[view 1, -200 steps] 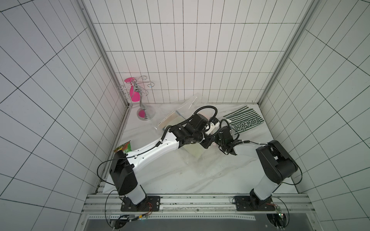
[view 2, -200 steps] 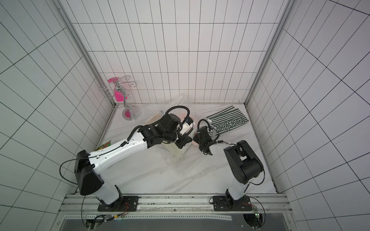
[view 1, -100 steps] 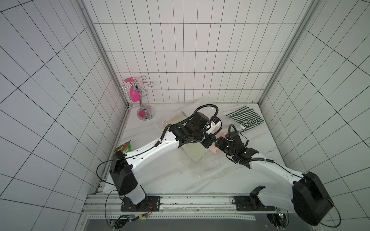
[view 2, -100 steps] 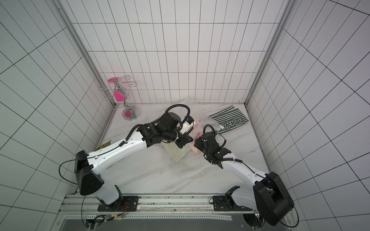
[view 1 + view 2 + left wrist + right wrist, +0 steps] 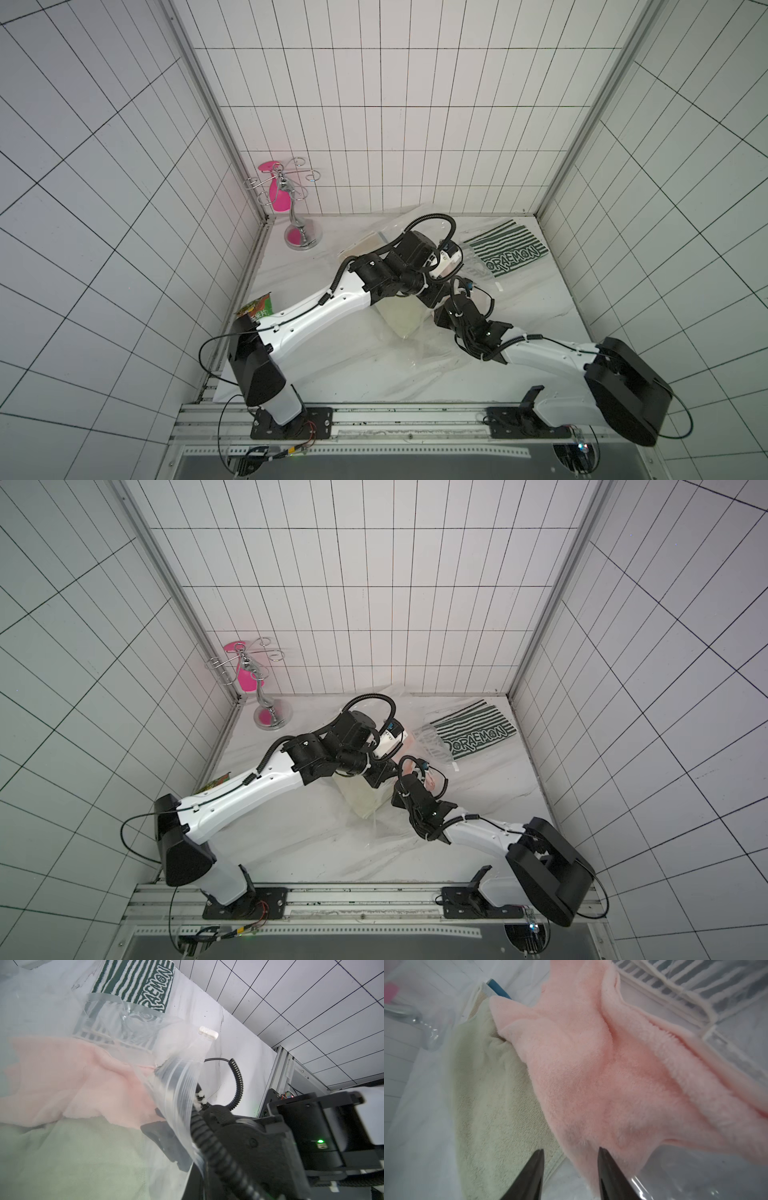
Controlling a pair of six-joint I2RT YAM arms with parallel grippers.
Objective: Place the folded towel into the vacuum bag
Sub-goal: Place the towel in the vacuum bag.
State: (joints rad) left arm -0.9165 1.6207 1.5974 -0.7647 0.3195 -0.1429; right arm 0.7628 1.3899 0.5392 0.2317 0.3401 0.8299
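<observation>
Plastic, clear and crinkly, spreads over the marble table [image 5: 548, 316]; that is the vacuum bag [image 5: 415, 357], flat in both top views, its mouth on the side of the right arm; the white slider clip [image 5: 208, 1033] sits at the end of the zip edge, near the striped towel [image 5: 509, 253]. Over to the left gripper [image 5: 433, 300], reaching in above the pale green towel [image 5: 401, 320]; its jaws are pressed together, pinching the upper sheet of the bag's mouth; in the left wrist view that sheet stands lifted, the ribbed zip edge curling up close to the lens, though the fingertips themselves are hidden there. Now the right gripper [image 5: 571, 1150]; it is inside the mouth under the lifted sheet, jaws spread with a clear gap, nothing pinched between the tips; the pink towel [image 5: 581, 1064] lies rumpled just ahead, its near edge reaching them. So the pink towel is inside the bag, lapped partly over the pale green towel, which lies in there too. The striped towel, dark green and white with lettering, lies outside by the right wall; its fringed end shows through the plastic. At the left edge a snack packet [image 5: 257, 309] peeks out beside the left arm; a chrome stand [image 5: 309, 243] with something pink hanging on it stands in the far left corner.
</observation>
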